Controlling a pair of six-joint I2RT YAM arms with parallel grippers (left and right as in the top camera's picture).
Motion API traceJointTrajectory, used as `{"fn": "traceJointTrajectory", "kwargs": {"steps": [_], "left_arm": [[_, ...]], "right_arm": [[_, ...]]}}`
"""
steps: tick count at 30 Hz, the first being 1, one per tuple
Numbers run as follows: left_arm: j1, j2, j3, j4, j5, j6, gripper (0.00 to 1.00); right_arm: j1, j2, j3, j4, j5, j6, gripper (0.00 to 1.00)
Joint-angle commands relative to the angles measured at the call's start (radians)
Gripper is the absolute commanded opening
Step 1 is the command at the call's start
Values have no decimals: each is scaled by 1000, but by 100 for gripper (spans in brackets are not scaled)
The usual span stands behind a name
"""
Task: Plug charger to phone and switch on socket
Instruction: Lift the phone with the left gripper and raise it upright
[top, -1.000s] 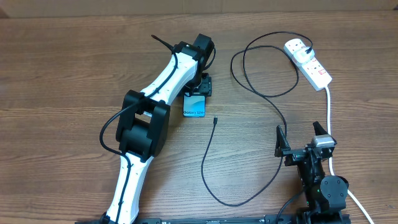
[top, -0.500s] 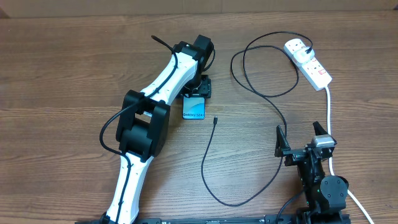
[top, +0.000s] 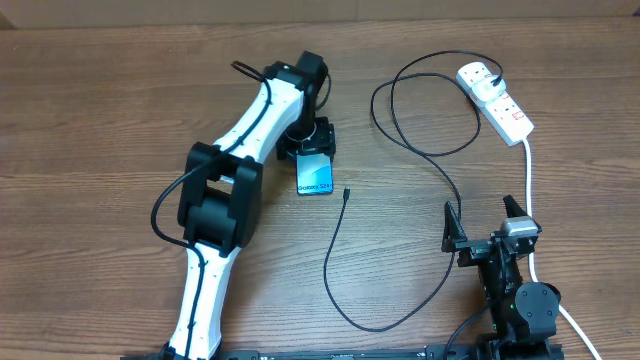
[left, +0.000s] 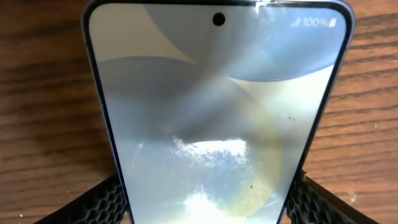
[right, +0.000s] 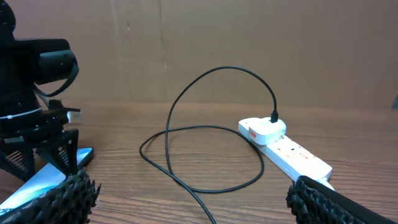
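On the wooden table (top: 100, 120), left hand (top: 315, 152) clasps the phone (top: 314, 178) by its edges; right hand (top: 480, 215) gapes wide.

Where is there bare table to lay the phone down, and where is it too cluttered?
Widest bare wood: left of the left arm, out to the table edge. Smaller patch: inside the charger cable's lower curve, left of the right gripper. Crowded: far right, where the charger's loops, the socket and its white cord bunch together.
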Motion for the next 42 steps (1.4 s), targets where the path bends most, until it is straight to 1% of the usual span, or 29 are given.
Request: {"fn": "traceJointTrajectory", "kwargs": {"steps": [1, 5, 13, 16, 22, 30, 33, 36, 38, 42], "left_arm": [[31, 12, 18, -13, 133, -14, 72], [52, 12, 18, -16, 211, -14, 70], [58, 12, 18, -17, 213, -14, 70], [60, 12, 18, -19, 269, -14, 70], [83, 12, 18, -19, 428, -14, 69], [145, 12, 18, -16, 724, -14, 69], [172, 12, 18, -11, 869, -14, 69], [207, 12, 18, -8, 1052, -14, 68], [224, 12, 18, -8, 1133, -15, 68], [254, 12, 18, -8, 1201, -37, 68]], "right_arm": [[-6, -10, -10, 5, 2, -2, 100], [-6, -10, -10, 5, 2, -2, 100], [-6, -10, -10, 5, 2, -2, 100], [-6, -10, -10, 5, 2, -2, 100], [-6, -10, -10, 5, 2, -2, 100], [-6, -10, -10, 5, 2, -2, 100], [-6, -10, -10, 5, 2, -2, 100], [-6, -10, -10, 5, 3, -2, 100], [-6, -10, -10, 5, 2, -2, 100], [-6, -10, -10, 5, 2, -2, 100]]}}
